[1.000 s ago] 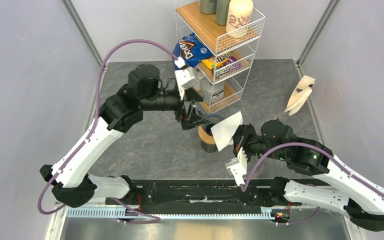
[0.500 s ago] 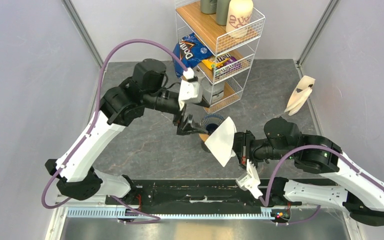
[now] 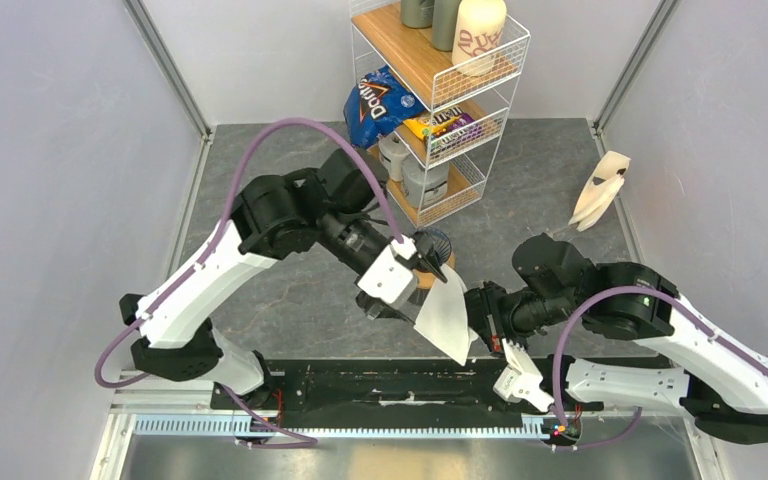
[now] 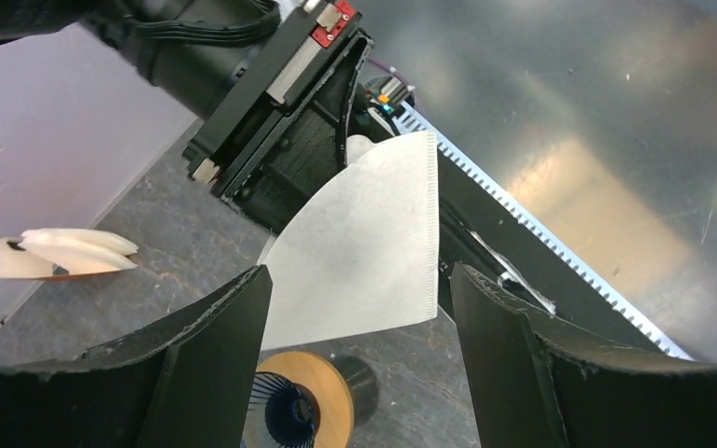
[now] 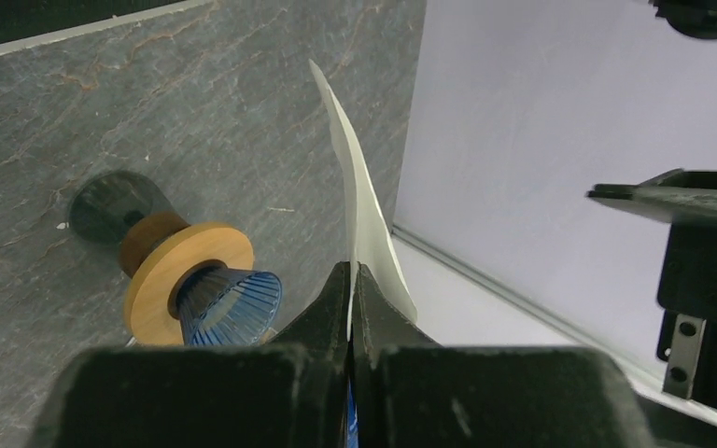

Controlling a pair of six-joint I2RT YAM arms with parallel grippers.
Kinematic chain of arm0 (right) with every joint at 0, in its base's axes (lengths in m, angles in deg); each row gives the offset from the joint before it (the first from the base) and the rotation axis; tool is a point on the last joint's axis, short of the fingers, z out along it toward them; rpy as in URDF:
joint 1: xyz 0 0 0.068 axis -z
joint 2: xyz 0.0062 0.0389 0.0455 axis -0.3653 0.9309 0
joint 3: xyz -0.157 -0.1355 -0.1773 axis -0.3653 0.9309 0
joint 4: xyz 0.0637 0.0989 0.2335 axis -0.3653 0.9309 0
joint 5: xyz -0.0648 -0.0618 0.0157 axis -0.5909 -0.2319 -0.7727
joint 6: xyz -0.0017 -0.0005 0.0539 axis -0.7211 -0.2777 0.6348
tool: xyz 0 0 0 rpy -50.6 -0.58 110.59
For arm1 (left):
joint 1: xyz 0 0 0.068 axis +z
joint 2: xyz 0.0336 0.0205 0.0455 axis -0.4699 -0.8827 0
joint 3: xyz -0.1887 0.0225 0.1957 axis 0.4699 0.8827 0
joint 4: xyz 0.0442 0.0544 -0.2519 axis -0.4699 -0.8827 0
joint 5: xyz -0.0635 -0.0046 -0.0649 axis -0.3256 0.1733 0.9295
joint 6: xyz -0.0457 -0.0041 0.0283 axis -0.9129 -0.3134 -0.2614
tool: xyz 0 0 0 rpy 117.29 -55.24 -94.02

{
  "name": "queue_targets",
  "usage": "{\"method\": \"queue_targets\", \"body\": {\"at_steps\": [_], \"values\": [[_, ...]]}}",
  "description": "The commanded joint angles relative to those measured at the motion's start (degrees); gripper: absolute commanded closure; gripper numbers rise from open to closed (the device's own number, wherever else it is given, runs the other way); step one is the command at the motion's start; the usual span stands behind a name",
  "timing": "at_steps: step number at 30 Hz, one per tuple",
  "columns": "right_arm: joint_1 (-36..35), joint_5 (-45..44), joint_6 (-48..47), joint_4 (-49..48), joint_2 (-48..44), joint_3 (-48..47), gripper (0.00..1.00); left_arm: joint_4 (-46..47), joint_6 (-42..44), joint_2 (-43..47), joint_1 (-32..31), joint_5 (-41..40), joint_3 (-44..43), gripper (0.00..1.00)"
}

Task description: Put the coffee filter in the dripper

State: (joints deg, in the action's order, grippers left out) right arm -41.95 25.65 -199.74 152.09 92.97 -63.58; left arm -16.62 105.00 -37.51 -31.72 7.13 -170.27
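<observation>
coffee filter [image 3: 447, 315]: flat, held above tabletop [image 3: 540, 190], just beside dripper [image 3: 430, 243]
right hand [image 5: 352, 280]: pinched closed on filter edge
left hand [image 4: 359, 273]: wide apart, straddling filter, gripping nothing

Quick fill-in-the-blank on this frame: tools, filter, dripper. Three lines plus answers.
1. The right tool is ____ on the coffee filter.
2. The left tool stands ____, holding nothing.
3. The dripper, seated in the wooden ring, is ____ in colour.
Missing words: shut; open; blue.
</observation>
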Motion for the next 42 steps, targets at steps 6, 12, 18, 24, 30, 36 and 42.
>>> {"method": "queue_targets", "body": {"at_steps": [6,12,18,24,30,36,42], "values": [[-1.7,2.5,-4.8,5.7,2.8,-4.4,1.0,-1.2,8.6,-3.5,-2.3,-3.3,-1.8,0.25],[-2.4,1.4,-5.3,5.1,3.6,-4.7,1.0,-1.1,9.3,-5.0,-2.3,-3.1,-1.1,0.29],[-2.5,1.1,-5.3,4.1,3.9,-4.4,1.0,-1.1,10.0,-6.5,-2.4,-2.7,-1.2,0.31],[-2.8,0.7,-4.9,3.7,4.2,-4.6,1.0,-1.5,11.0,-7.7,-2.7,-2.3,-1.2,0.36],[-2.8,-0.5,-4.2,3.7,4.0,-4.5,1.0,-4.9,13.1,-7.9,-3.2,-1.8,-1.3,0.47],[-2.8,-0.9,-4.1,3.8,3.8,-4.3,1.0,-8.2,15.0,-8.0,-3.5,-1.9,-1.5,0.54],[-2.8,-1.3,-4.5,4.7,3.6,-4.1,1.0,-9.0,16.6,-7.3,-3.8,-3.6,-1.7,0.57]]}}
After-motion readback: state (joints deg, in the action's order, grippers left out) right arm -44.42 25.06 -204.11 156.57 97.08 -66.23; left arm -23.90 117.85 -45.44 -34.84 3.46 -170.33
